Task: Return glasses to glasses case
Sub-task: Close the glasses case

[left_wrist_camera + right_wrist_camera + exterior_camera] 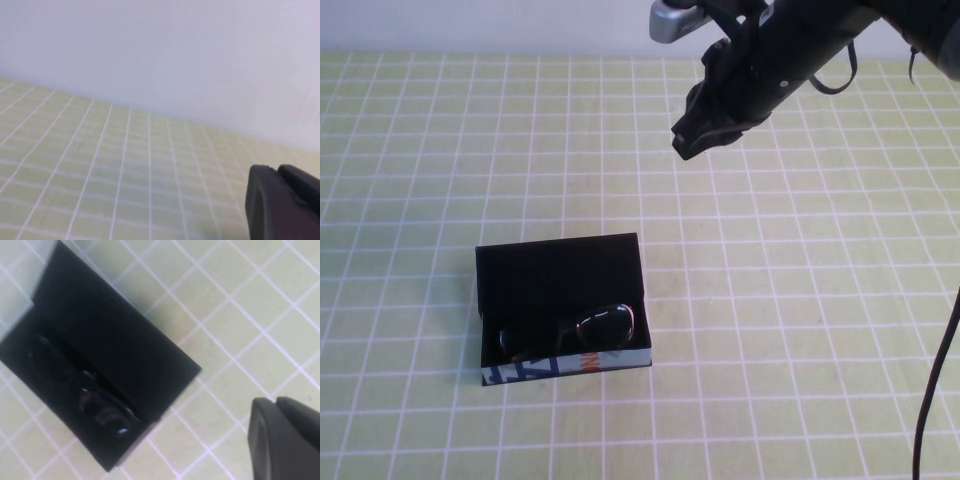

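Observation:
The glasses case (560, 275) stands open on the green checked table, left of centre, its printed front edge (565, 366) facing me. The black glasses (570, 335) lie inside it, along the front wall. In the right wrist view the case (115, 345) and the glasses (85, 385) show from above. My right gripper (688, 140) hangs high over the far right of the table, well away from the case. It is shut and empty, and also shows in its wrist view (276, 402). My left gripper (276, 170) is shut and empty, out of the high view, pointing across bare table toward the wall.
The green checked tablecloth (800, 300) spreads all round the case. A white wall (175, 50) rises at the table's far edge. A black cable (935, 390) hangs down at the right edge of the high view.

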### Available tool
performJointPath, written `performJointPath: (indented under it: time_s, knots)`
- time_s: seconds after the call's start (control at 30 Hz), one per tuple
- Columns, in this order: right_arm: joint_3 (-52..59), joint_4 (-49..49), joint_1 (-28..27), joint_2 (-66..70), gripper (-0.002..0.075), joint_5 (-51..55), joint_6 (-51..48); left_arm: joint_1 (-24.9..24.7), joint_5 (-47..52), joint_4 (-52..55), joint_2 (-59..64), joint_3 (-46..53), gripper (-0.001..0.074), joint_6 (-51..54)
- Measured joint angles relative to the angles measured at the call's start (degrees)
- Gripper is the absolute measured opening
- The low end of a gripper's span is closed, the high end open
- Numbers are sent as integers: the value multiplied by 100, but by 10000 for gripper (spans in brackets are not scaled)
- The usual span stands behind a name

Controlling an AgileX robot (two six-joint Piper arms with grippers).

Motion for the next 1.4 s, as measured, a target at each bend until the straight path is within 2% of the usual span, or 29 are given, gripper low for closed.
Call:
performJointPath:
  time_s: [0.2, 0.33, 0.5, 0.7, 0.83, 1.0, 1.23, 1.4]
  knots:
    - [0, 409, 0, 36, -11, 2, 11, 0, -335, -97, 0, 0, -2, -562]
    - [0, 452, 0, 190, -11, 2, 11, -23, 262, -110, 257, -170, -2, -1084]
    - [0, 465, 0, 370, -11, 2, 11, -409, 960, -122, 1613, -959, -2, -1075]
    - [0, 475, 0, 456, -11, 2, 19, -1325, 2009, -180, 3894, -2161, -2, -655]
    - [0, 475, 0, 456, -11, 2, 33, -1869, 2373, -668, 5265, -2763, -2, 239]
    - [0, 475, 0, 456, -11, 2, 33, -1957, 2760, -2320, 6630, -3379, -2, 2409]
    - [0, 475, 0, 456, -11, 2, 33, -1551, 3237, -5267, 7681, -3710, -2, 5504]
    - [0, 475, 0, 456, -11, -11, 218, -1229, 3430, -6390, 8397, -3718, -2, 6893]
